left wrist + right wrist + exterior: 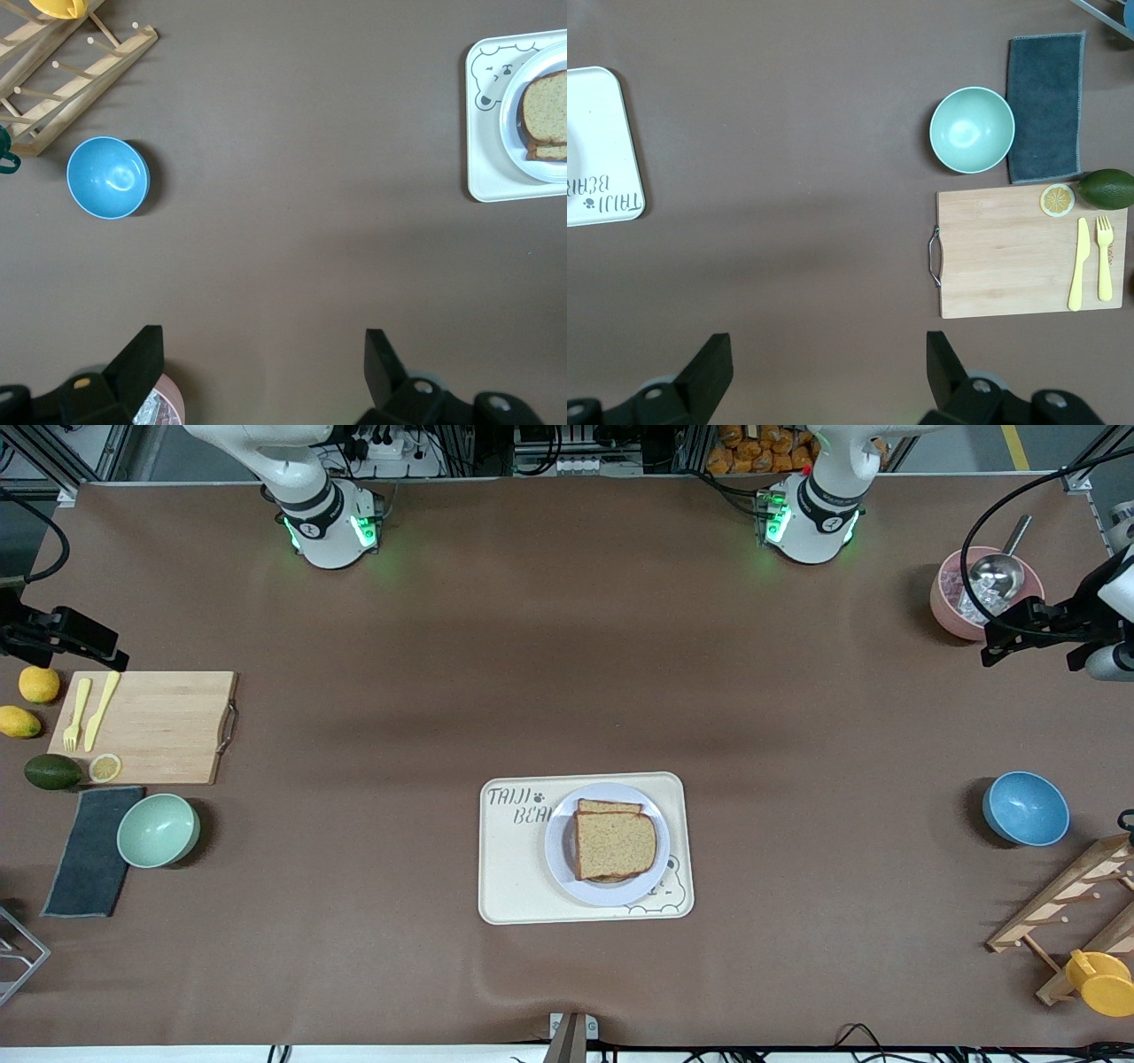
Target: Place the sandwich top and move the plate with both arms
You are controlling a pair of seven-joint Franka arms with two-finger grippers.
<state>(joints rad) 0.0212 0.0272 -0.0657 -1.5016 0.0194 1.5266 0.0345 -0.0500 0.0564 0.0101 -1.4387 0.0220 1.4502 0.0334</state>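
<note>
sandwich top (616, 844) hides filling; both grippers (264, 365) (829, 365) partly cropped

Tan sandwich top (616, 845) lies flat atop the lavender-white plate (560, 852).

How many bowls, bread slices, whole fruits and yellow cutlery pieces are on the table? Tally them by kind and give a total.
Bowls: 3, green bowl, blue bowl, pink bowl
Bread slices: 2, sandwich top, lower slice
Whole fruits: 3, lemon, yellow fruit, avocado
Yellow cutlery: 2, fork, knife
Total: 10
</note>
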